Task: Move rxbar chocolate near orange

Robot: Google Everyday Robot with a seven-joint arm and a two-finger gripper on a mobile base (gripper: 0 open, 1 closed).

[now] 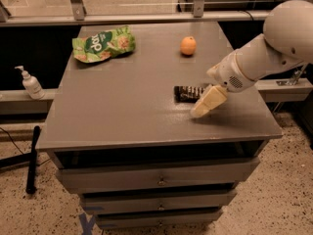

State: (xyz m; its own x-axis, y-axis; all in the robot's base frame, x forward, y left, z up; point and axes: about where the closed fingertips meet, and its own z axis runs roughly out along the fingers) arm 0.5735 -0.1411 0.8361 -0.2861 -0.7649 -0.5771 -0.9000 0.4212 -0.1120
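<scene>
The rxbar chocolate [187, 93] is a flat black wrapper lying on the grey cabinet top [122, 106], right of centre. Its right end is hidden behind my gripper. My gripper [207, 103], cream-coloured, reaches in from the right on the white arm [266, 50] and sits at the bar's right end, low over the top and pointing down-left. The orange [188, 46] sits on the top toward the back, well behind the bar and apart from it.
A green crinkly snack bag [103, 44] lies at the back left of the top. Drawers [159, 180] are below the front edge. A white pump bottle [31, 83] stands on a ledge to the left. A black pole [32, 158] leans on the floor.
</scene>
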